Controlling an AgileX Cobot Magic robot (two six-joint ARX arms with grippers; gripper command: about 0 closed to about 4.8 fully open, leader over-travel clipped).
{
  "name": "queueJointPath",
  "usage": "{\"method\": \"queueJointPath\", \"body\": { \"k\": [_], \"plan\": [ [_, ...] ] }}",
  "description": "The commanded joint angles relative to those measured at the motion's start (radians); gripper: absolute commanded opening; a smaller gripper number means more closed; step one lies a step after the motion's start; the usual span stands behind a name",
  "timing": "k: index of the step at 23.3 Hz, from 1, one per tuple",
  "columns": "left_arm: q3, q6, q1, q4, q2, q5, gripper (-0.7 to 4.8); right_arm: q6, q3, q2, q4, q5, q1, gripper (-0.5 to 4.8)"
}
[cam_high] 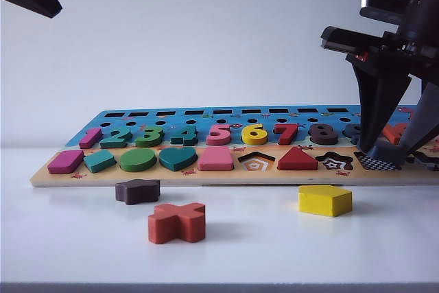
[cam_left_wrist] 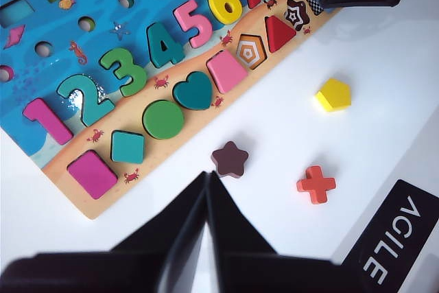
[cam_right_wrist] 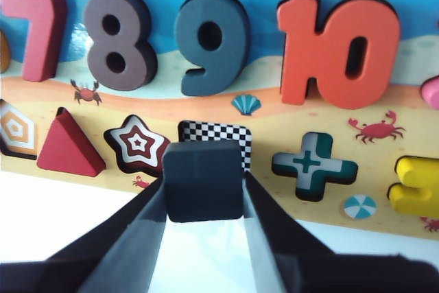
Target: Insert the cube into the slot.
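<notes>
At board's right end, right end effector [cam_right_wrist: 204, 190] clamping cube [cam_right_wrist: 203, 180] by opposite side faces, just near of slot [cam_right_wrist: 215, 134]. Light, rigid, smooth-sided; likely slippery. Left end effector [cam_left_wrist: 208, 190] clenched, empty, above the bench.

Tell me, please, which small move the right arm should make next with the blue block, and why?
Probably ease the cube a little further over the slot, then lower it. The right tool is shut on the cube, which covers only the checkered cutout's near edge, between the star and cross cutouts. The left tool is shut, away from the board.
</notes>
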Motion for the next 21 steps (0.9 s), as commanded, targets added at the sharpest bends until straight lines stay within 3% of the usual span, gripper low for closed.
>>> {"method": "queueJointPath", "body": {
  "k": [1,17,21],
  "plan": [
    [0.003,0.005,-0.001,0.014,0.001,0.002,0.1,-0.006,0.007,0.011,0.022,0.009,0.002,0.26],
    [0.003,0.005,-0.001,0.014,0.001,0.002,0.1,-0.012,0.007,0.011,0.05,0.045,0.002,0.33],
    [0.003,0.005,-0.001,0.014,0.001,0.002,0.1,-0.012,0.007,0.011,0.051,0.045,0.002,0.69]
  ]
}}
